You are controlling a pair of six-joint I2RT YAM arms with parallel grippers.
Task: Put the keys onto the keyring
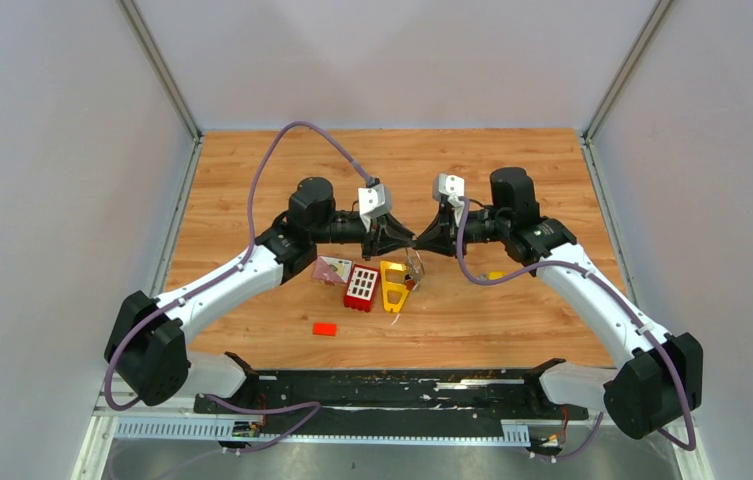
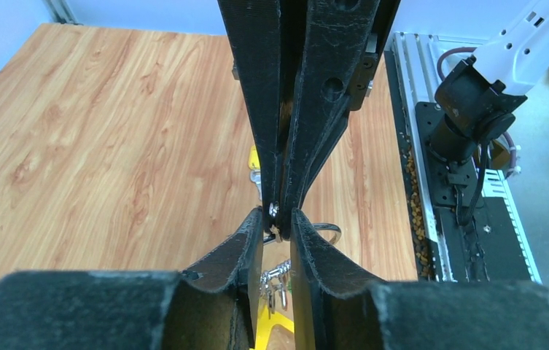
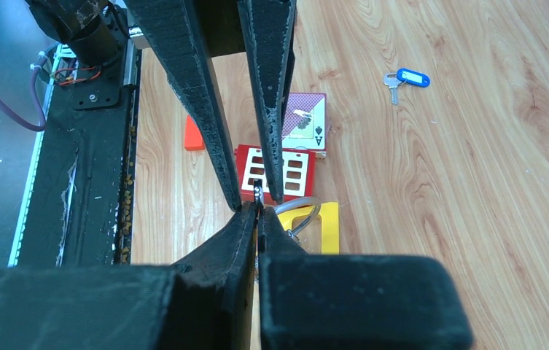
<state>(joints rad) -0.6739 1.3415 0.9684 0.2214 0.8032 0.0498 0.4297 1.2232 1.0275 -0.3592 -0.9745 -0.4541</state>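
Over the table [image 1: 512, 170], we find the left gripper [image 2: 277, 226] and right gripper [image 3: 259, 213] meeting tip to tip: left jaws a slit apart, seemingly steadying the keyring [image 3: 308, 206] there; right jaws pinched onto a metal sliver [image 3: 258, 188], likely for threading. One blue key [image 3: 406, 77] lies well apart.

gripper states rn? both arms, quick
Left gripper: fingers a narrow gap apart around a small silver piece; grip cannot be told.
Right gripper: closed, fingers pinching the keyring.

Thin silver keyring [image 3: 318, 213] aloft; blue-tagged key [image 3: 407, 79] flat.
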